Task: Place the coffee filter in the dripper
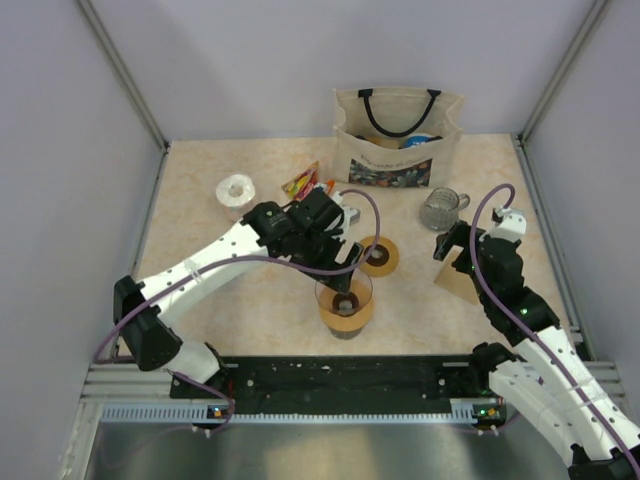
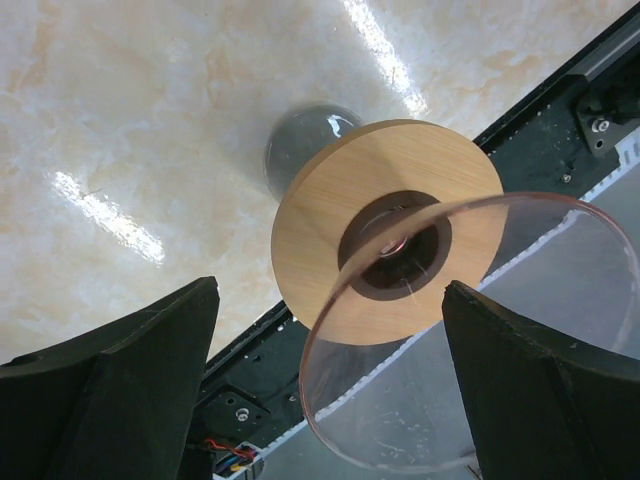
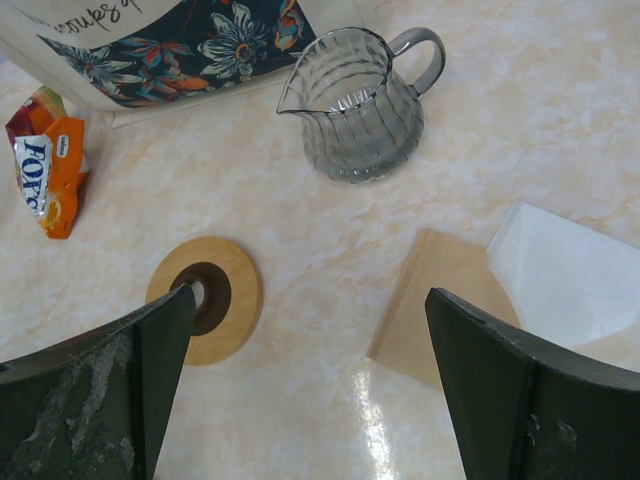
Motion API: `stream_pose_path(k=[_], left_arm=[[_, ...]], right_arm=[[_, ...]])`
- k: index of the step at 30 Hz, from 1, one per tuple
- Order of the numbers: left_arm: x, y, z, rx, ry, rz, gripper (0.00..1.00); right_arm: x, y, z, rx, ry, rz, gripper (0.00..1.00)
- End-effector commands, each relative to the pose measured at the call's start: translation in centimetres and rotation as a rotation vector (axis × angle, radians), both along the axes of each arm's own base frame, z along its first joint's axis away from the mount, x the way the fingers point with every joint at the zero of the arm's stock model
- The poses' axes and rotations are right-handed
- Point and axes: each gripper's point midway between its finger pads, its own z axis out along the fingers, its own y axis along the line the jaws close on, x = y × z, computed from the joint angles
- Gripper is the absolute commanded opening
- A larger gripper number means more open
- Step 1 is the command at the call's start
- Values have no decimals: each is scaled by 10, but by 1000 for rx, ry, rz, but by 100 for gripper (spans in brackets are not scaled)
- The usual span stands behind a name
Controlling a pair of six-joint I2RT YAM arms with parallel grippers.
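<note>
Found left gripper [image 2: 328, 290] spread astride glass dripper [image 2: 320, 220], mid-frame, gripping nothing. Found right gripper [image 3: 310, 295] spread above brown coffee filter [image 3: 430, 320], lower right, presumably for pickup.

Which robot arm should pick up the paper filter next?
Probably the right arm. The right gripper is open and hangs over the paper filters. The left gripper, also open, is at the dripper, farther from them.
</note>
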Motion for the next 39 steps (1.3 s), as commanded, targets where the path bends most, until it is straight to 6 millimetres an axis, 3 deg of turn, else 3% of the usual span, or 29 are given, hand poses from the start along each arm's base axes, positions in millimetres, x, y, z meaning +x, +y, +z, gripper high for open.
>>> stream_pose_path(k=[1, 6, 9, 13, 17, 20, 23, 25, 33, 39], left_arm=[[4, -2, 45, -101, -117, -13, 99], [11, 14, 69, -95, -203, 43, 99], [19, 19, 97, -165, -306, 85, 99], [48, 32, 134, -268, -529, 242, 99], [81, 47, 152, -326, -647, 432, 99], [104, 56, 147, -390, -655, 510, 99], [135, 87, 133, -415, -632, 623, 99], [146, 94, 130, -445, -634, 641, 99], [167, 120, 118, -487, -720, 660, 99], [178, 125, 100, -556, -716, 605, 99]], right_arm=[[3, -5, 8, 2, -39, -25, 98], [3, -7, 9, -1, -43, -38, 98], [3, -12, 7, -6, -31, -71, 99], [4, -21, 1, -32, 20, -129, 99], [5, -27, -7, -50, 85, -182, 99], [8, -27, -21, -45, 165, -180, 99], [8, -39, -36, -15, 251, -218, 99], [7, -50, -47, 43, 295, -245, 99], [-3, -83, -81, 227, 406, -344, 99], [2, -84, -102, 236, 448, -317, 99]])
